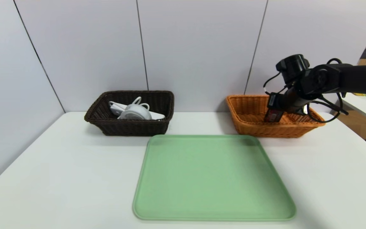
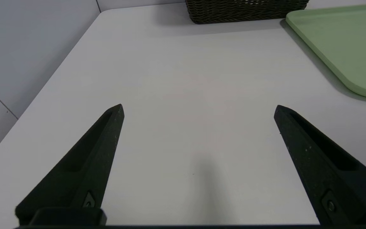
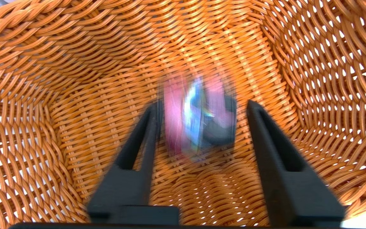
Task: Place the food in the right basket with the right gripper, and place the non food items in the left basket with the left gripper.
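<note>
The food [image 1: 273, 115], a dark carton with red and pink art, is down inside the right basket [image 1: 253, 128]. In the right wrist view the food [image 3: 199, 117] is smeared with motion over the orange weave [image 3: 75, 95]. My right gripper [image 1: 274, 106] reaches into the basket, and its jaws [image 3: 203, 105] stand apart, with a gap showing on one side of the carton. The left basket [image 1: 129, 128] holds the white power strip [image 1: 116, 109] and the round white tub [image 1: 136, 112]. Low over bare table, my left gripper [image 2: 199, 107] is open and empty.
A large green tray [image 1: 211, 178] lies on the white table in front of both baskets; its corner [image 2: 345, 41] shows in the left wrist view beside the dark basket wall [image 2: 246, 9]. Grey wall panels stand behind.
</note>
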`<state>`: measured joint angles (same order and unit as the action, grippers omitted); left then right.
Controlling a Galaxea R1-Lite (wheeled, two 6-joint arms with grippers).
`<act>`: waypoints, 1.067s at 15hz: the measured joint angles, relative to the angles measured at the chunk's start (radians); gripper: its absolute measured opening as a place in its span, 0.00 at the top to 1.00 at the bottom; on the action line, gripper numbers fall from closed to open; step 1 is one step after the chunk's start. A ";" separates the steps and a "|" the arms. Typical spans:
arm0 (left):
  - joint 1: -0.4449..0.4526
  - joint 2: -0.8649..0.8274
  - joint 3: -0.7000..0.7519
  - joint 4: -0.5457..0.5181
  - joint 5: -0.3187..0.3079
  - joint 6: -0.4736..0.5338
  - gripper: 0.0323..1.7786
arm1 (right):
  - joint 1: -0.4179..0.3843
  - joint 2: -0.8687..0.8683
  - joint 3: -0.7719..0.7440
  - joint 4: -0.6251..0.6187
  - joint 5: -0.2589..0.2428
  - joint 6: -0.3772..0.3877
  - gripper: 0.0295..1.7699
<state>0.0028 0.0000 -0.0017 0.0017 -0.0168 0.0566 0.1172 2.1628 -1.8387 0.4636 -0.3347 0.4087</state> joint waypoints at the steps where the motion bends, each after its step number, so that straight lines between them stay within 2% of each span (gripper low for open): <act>1: 0.000 0.000 0.000 0.000 0.000 0.000 0.05 | 0.000 0.000 0.000 0.003 0.000 0.000 0.40; 5: 0.000 0.000 0.000 0.000 0.000 0.000 0.05 | 0.000 -0.008 0.000 0.008 0.000 0.000 0.25; 8: 0.000 0.000 0.000 0.000 0.000 0.000 0.05 | 0.004 -0.064 0.011 0.015 0.001 0.002 0.18; 12: 0.000 0.000 0.000 0.000 0.000 0.000 0.05 | 0.022 -0.241 0.120 0.018 0.002 0.003 0.12; 16: 0.000 0.000 0.000 0.000 0.000 0.000 0.05 | 0.039 -0.503 0.311 0.018 0.006 -0.013 0.09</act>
<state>0.0028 0.0000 -0.0017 0.0017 -0.0164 0.0562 0.1557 1.6598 -1.5272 0.4819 -0.3285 0.3960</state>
